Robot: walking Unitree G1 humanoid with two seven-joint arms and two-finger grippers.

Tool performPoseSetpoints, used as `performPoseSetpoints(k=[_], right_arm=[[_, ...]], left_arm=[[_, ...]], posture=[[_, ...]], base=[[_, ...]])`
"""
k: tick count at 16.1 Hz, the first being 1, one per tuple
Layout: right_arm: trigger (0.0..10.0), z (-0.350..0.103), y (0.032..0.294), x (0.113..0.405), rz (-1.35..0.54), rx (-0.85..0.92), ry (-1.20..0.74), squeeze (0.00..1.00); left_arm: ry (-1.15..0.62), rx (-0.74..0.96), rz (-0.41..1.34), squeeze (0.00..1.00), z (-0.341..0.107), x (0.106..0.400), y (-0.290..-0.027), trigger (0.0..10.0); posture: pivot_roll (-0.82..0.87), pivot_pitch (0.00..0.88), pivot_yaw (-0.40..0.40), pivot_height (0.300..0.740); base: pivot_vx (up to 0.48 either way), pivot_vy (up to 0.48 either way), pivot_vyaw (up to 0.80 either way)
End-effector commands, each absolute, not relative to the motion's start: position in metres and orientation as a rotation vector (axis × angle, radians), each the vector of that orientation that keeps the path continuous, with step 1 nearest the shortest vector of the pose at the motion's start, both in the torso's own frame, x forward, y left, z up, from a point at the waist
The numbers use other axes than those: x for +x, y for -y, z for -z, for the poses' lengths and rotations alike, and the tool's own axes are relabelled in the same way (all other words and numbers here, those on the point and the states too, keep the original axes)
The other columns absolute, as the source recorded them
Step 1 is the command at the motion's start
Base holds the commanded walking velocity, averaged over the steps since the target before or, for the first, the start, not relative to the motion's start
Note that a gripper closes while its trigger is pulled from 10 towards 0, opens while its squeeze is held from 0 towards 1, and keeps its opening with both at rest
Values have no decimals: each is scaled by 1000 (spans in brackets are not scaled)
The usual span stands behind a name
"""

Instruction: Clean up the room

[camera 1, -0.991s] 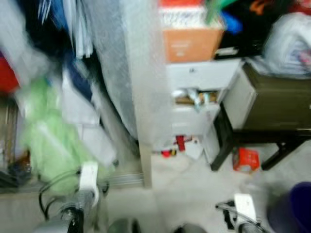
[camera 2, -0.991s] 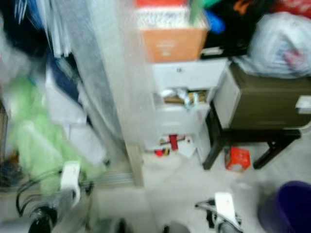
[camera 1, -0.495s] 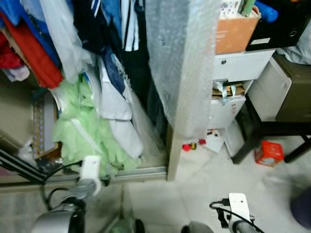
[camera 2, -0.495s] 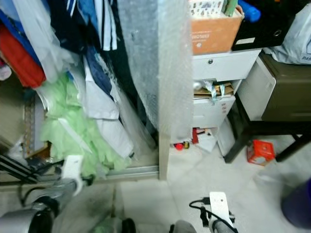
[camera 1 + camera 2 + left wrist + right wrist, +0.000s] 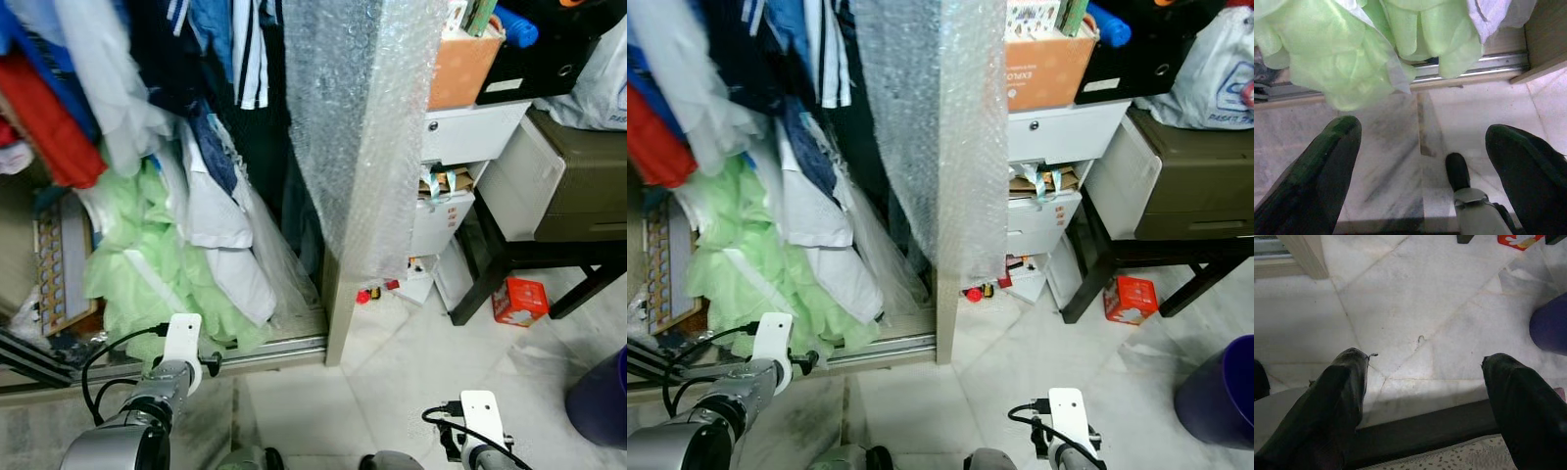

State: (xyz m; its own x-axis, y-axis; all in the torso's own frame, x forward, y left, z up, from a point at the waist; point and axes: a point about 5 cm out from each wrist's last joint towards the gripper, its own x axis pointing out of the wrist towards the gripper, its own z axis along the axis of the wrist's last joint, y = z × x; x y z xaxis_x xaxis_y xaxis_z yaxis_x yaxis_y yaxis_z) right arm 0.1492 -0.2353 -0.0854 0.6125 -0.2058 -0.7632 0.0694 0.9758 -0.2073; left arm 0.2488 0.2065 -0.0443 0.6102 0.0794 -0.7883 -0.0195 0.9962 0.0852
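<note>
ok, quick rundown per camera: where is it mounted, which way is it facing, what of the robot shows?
Left and right eye views: head, looking down at a wardrobe's pale green garment, a bubble-wrapped panel and a small red box; both silver forearms at the bottom.
Left wrist view: along the open left gripper at marble floor and the same green garment.
Right wrist view: along the open right gripper at the white marble floor, with the red box and a purple bin also seen from the head.

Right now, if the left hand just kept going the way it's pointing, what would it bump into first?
Probably the bare marble floor: the open left hand points down at it, short of the green garment spilling over the wardrobe track.
</note>
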Motion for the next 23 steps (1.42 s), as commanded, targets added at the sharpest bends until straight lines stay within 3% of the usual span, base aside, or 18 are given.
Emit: performPoseSetpoints(k=[1, 7, 12, 23], right_arm=[[10000, 85, 237, 150, 159, -174, -895, 0], [10000, 84, 237, 151, 154, -182, -895, 0], [10000, 84, 237, 153, 141, -199, -901, 0], [10000, 84, 237, 153, 127, -213, -900, 0]], left_arm=[[-920, 72, -62, 0, 46, 245, -211, 10000], [-942, 71, -71, 0, 55, 232, -211, 10000], [-937, 71, -97, 0, 50, 238, -215, 10000], [-950, 93, -104, 0, 55, 227, -223, 10000]], posture=[[-104, 59, 37, 740], [-105, 55, 37, 740], [-104, 53, 36, 740], [-105, 43, 36, 740]], base=[[322, 0, 0], [316, 0, 0], [0, 0, 0], [0, 472, 0]])
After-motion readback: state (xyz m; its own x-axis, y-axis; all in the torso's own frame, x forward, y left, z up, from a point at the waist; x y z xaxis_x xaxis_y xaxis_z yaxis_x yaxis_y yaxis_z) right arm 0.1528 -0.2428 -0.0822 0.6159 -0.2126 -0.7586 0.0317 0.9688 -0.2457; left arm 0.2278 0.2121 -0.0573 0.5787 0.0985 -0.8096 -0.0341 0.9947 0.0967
